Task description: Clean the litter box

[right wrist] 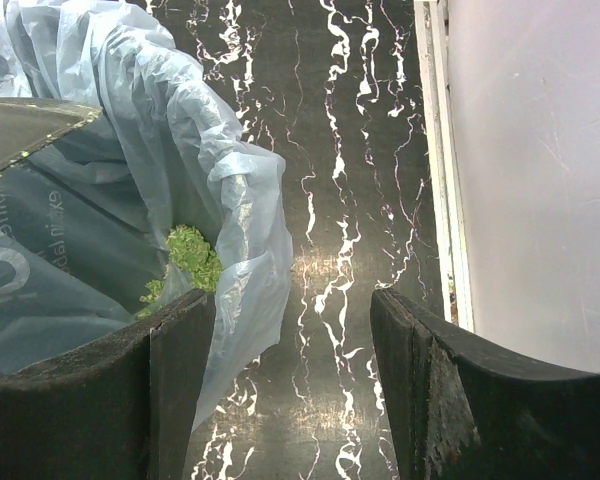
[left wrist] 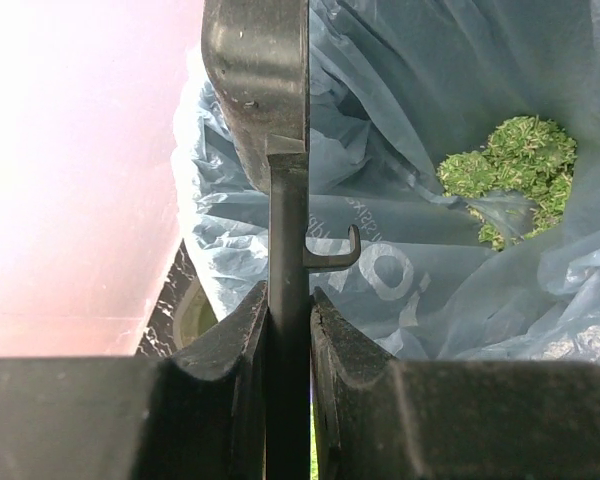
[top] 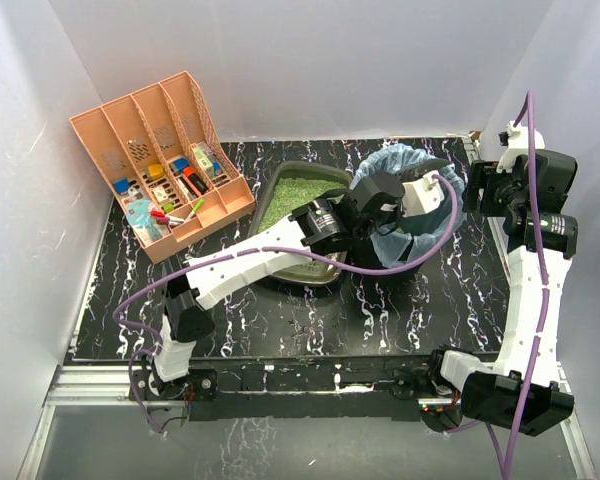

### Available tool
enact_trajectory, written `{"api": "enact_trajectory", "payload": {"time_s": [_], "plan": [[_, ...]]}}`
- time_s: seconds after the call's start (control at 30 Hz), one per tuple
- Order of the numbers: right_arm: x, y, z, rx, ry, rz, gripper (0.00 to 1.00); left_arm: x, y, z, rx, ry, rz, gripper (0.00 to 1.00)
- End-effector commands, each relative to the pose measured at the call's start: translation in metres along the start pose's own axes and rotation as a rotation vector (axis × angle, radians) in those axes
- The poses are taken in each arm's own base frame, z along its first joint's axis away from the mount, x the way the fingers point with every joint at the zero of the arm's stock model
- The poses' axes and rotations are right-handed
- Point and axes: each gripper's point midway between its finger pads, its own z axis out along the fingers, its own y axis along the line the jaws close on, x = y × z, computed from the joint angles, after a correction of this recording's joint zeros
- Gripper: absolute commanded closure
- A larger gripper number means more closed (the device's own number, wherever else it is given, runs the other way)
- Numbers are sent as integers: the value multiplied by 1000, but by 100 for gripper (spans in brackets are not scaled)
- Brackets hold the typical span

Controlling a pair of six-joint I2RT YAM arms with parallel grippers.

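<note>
Left gripper (left wrist: pixel 288 310) is pinched tight on the thin handle of a dark scoop (left wrist: pixel 255 90). The blade shows edge-on at top centre of the left wrist view, held out over the blue bag (left wrist: pixel 430 90) so whatever it lifts drops inside. 1 clump of green litter (left wrist: pixel 515 165) lies in the bag, upper right, so this looks like the dump part of a scoop pass. Litter box (top: pixel 310 164) is at centre of the top view, just left of the bin (top: pixel 448 215), green litter in it, partly under the left arm; sitting that close keeps the carry short. Right gripper (right wrist: pixel 290 310) is spread wide and empty, raised by the bin's right side, probably parked to steady it. Can't tell if it touches the bag.
</note>
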Motion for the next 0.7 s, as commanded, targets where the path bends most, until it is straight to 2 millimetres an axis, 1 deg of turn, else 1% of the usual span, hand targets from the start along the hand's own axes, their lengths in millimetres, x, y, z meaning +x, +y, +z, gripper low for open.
{"api": "enact_trajectory", "payload": {"time_s": [0.0,0.13,0.3,0.4,0.5,0.57,0.67], "plan": [[-18,-4,0,15,-69,0,31,-24,36,-38,-73,-74,0,100],[-22,1,-1,-15,-79,-8,31,-27,43,-49,-85,-84,-32,100],[-29,24,-2,-157,-96,-43,32,-37,47,-68,-32,-122,-111,100],[-36,30,-2,-201,-104,-55,33,-38,48,-78,0,-136,-149,100],[-47,33,-6,-222,-128,-77,33,-35,50,-84,28,-137,-189,100],[-52,35,-7,-235,-144,-88,33,-33,55,-90,39,-143,-219,100],[-58,41,-8,-268,-161,-101,33,-30,69,-99,46,-156,-281,100]]}}
